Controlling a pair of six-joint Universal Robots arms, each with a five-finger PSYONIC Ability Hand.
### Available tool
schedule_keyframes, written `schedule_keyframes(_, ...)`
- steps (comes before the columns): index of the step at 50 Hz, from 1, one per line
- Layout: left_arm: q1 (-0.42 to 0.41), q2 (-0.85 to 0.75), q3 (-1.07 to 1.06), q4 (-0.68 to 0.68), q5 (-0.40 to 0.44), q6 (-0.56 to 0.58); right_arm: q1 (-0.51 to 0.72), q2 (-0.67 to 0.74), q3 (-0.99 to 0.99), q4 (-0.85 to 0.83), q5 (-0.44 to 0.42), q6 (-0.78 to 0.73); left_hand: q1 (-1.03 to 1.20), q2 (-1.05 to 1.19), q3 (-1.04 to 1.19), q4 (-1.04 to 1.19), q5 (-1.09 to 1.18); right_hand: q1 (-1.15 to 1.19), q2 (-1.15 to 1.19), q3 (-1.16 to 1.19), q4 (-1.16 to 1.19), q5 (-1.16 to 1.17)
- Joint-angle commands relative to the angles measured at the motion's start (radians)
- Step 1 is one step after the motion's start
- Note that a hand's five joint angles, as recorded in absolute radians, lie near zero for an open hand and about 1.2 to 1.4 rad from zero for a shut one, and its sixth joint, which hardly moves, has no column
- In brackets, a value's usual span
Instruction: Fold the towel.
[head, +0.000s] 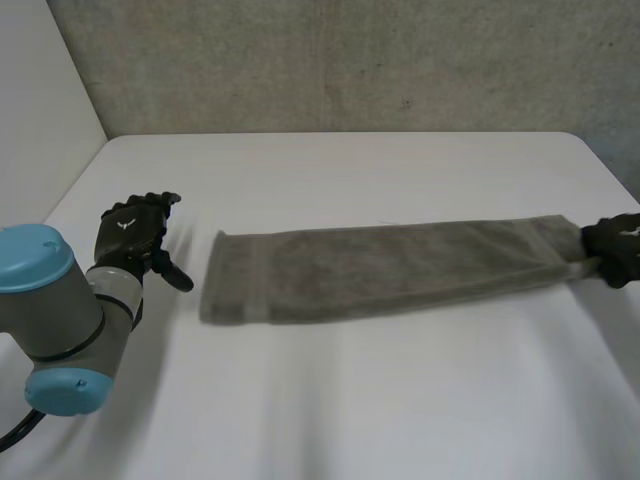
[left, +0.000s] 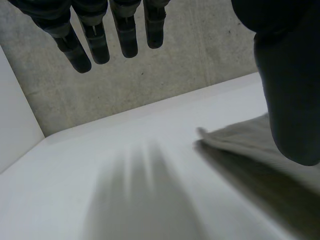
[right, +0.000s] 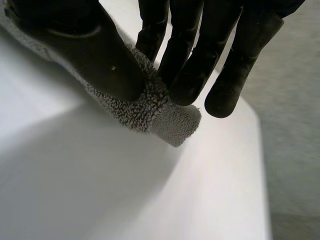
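A grey towel (head: 390, 270), folded into a long narrow strip, lies across the middle of the white table (head: 330, 400). My right hand (head: 617, 250) is at the towel's right end and pinches it. In the right wrist view the thumb (right: 95, 55) and fingers (right: 187, 75) squeeze the towel's end (right: 150, 107), which is lifted a little off the table. My left hand (head: 135, 235) hovers open just left of the strip's left end and touches nothing. In the left wrist view its straight fingers (left: 100, 40) and thumb (left: 292, 95) hang above the table, with the towel's corner (left: 235, 142) beside the thumb.
A grey concrete wall (head: 350, 60) runs behind the table's far edge. A white side panel (head: 40, 100) stands at the left. The table's right edge is close to my right hand.
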Motion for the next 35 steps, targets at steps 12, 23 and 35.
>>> schedule_keyframes(12, -0.015, 0.032, 0.005, 0.0, 0.001, -0.003, 0.473, -0.133, -0.279, 0.116, 0.134, -0.003, -0.078, -0.079, -0.065, -0.086, -0.217, 0.088, 0.098, 0.066, 0.059, 0.06)
schedule_keyframes(23, -0.055, 0.027, 0.0, 0.002, -0.002, 0.001, 0.947, 0.13, -0.424, 0.116, 0.183, -0.012, -0.078, -0.079, -0.065, -0.086, -0.217, -0.516, -0.505, -0.538, -0.545, -0.544)
schedule_keyframes(35, -0.064, 0.015, 0.003, 0.02, 0.0, 0.006, 0.968, 0.131, -0.35, 0.119, 0.257, 0.088, -0.078, -0.079, -0.065, -0.086, -0.217, -1.071, -1.06, -1.093, -1.1, -1.099)
